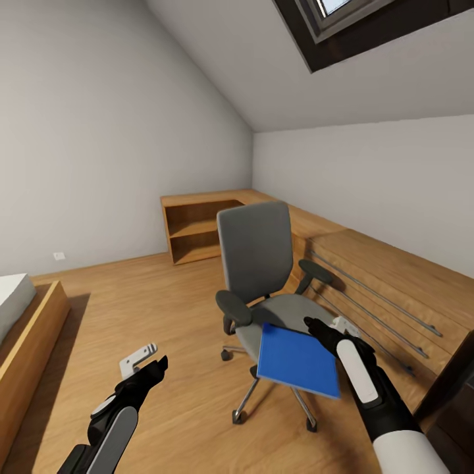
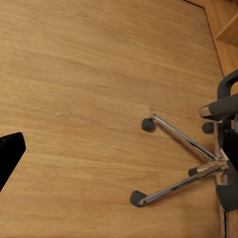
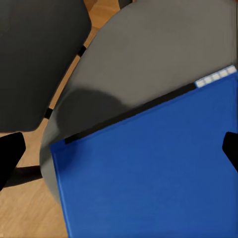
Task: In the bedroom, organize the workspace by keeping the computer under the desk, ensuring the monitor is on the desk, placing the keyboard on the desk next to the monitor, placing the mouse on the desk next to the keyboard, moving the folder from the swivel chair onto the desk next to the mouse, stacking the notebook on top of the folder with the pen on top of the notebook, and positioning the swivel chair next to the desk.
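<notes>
1. Two arms reach forward over the wood floor point(image 1: 164, 309) in the head view; the swivel chair point(image 1: 257, 253) stands ahead, its tall back toward the corner shelving unit point(image 1: 197, 227).
2. Folder point(image 1: 297, 360): bright blue, tilted, over the front edge of the chair's grey seat, beside the right tool point(image 1: 322, 327). Whether it rests on the seat or is lifted off it, I cannot tell.
3. Right tool: black fingers point at the folder's upper right corner. In the right wrist view a dark fingertip point(image 3: 9, 157) shows at each side of the frame with the folder point(image 3: 153, 173) between them, so the fingers stand apart; contact with the folder cannot be told.
4. Left tool point(image 1: 146, 368): low over bare floor, well apart from the chair. A dark fingertip point(image 2: 10, 153) shows at each side of the left wrist view, so the fingers stand apart.
5. Left wrist view: chrome base point(image 2: 188, 168) of the chair, black casters on the floor.
6. Bed edge point(image 1: 20, 322) at far left, in a wood frame.
</notes>
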Robot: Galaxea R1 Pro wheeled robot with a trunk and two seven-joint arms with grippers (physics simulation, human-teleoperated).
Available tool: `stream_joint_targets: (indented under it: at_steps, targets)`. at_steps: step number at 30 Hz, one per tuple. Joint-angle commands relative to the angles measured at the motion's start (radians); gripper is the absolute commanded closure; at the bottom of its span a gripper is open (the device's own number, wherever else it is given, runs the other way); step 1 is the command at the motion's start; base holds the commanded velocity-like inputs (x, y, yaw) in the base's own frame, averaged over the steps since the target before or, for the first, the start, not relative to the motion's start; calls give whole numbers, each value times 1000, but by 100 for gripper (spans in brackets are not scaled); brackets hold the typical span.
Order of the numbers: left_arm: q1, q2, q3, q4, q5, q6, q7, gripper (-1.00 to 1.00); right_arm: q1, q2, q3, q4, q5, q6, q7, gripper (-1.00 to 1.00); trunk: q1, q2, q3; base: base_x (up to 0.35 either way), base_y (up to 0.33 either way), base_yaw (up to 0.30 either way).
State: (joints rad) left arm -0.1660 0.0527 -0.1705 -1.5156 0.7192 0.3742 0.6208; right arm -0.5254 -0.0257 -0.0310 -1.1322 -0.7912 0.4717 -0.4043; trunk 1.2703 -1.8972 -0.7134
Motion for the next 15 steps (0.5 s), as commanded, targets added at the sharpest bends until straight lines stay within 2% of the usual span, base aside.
stream_joint_targets:
  at_steps: [1,3,10,15]
  targets:
    - [-1,1,-2,-1,6,2,8,-100,-1,0,-3,-2,-14,2,-8,-100,4,-8,-4,0,0,0]
    - [0,0,-3,0,6,2,9,-100,0,0,-8,-1,-20,-1,-7,-100,12,-22,-11,0,0,-27]
    - [0,1,-1,1,8,2,8,-100,0,1,-9,-3,-20,-1,-8,-100,12,-22,-11,0,0,-13]
    - [0,2,-3,11,5,1,4,-100,0,1,-9,-2,-20,-1,-8,-100,12,-22,-11,-20,0,-121]
